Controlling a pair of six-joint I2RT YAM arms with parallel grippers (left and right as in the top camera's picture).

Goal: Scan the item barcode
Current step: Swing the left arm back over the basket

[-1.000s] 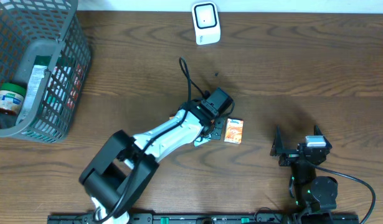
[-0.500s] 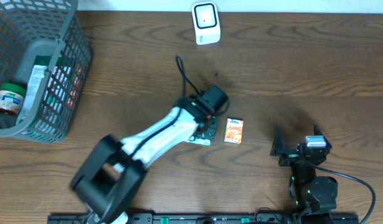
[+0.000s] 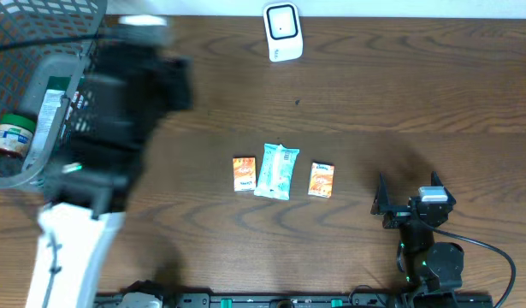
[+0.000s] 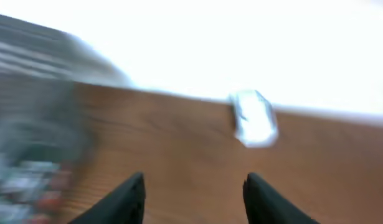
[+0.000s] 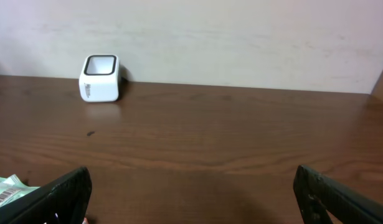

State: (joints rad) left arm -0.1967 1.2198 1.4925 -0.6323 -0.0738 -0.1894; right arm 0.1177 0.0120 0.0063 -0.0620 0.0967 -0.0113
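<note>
Three packets lie in a row mid-table: an orange packet (image 3: pixel 244 174), a light blue packet (image 3: pixel 277 171) and a second orange packet (image 3: pixel 321 180). The white scanner (image 3: pixel 282 32) stands at the far edge; it also shows as a blurred scanner (image 4: pixel 253 118) and a sharp scanner (image 5: pixel 101 78). My left arm (image 3: pixel 117 94) is a blur high over the left side, beside the basket. Its gripper (image 4: pixel 194 177) is open with nothing between the fingers. My right gripper (image 3: pixel 407 184) rests open at the near right, away from the packets. The light blue packet's corner (image 5: pixel 7 186) shows beside its left finger.
A grey mesh basket (image 3: pixel 40 167) stands at the far left with a bottle (image 3: pixel 10 137) and other packaged goods inside. The blurred basket (image 4: pixel 29 143) fills the left of the left wrist view. A pale wall runs behind the table's far edge.
The left gripper has let go of the light blue packet, which now lies between the two orange ones. The left arm has swung up and left toward the basket, its jaws opening. The right arm is still.
</note>
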